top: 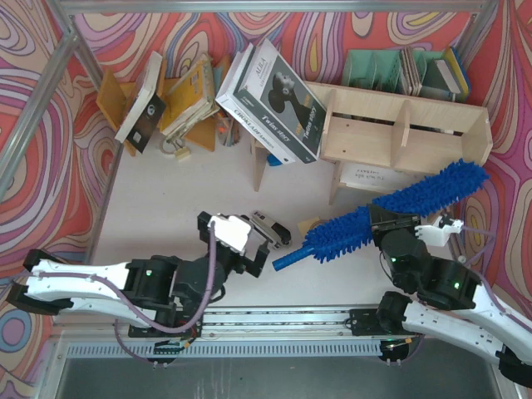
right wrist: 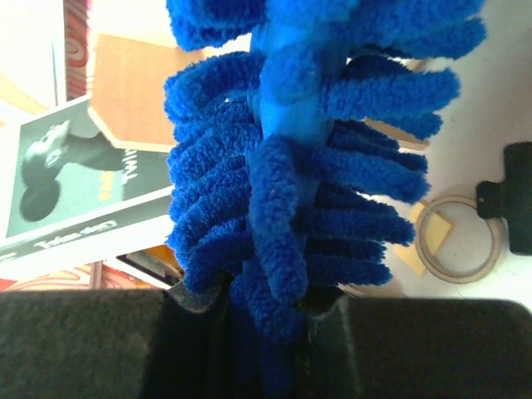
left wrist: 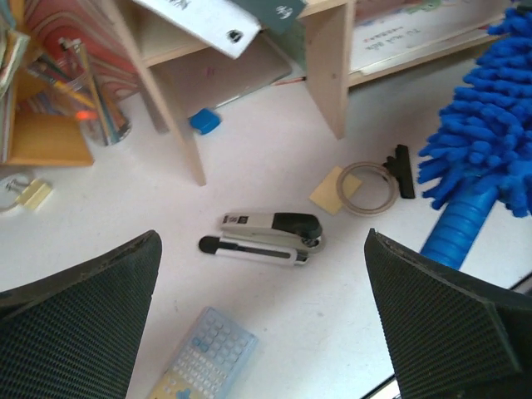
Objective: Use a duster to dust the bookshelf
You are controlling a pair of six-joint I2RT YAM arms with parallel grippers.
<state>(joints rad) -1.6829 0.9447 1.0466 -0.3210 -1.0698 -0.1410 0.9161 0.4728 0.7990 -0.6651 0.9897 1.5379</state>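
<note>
Right gripper [right wrist: 263,337] is clamping the duster [right wrist: 299,166], fluff hiding its fingertips; left gripper [left wrist: 262,320] is gaping wide, holding nothing

Bright blue and shaggy all along, that's the duster [top: 432,189], its handle [top: 291,258] a darker blue near the left end effector [top: 237,237], which is black with a white shell. The right end effector [top: 389,223] is black. Beyond it, the bookshelf [top: 399,137] is pale bare plywood. The surface [top: 166,208] is white. Ahead of the left end effector there's a black-and-silver stapler [left wrist: 270,226], and the walls [top: 166,25] swirl red, orange, purple and cream.
</note>
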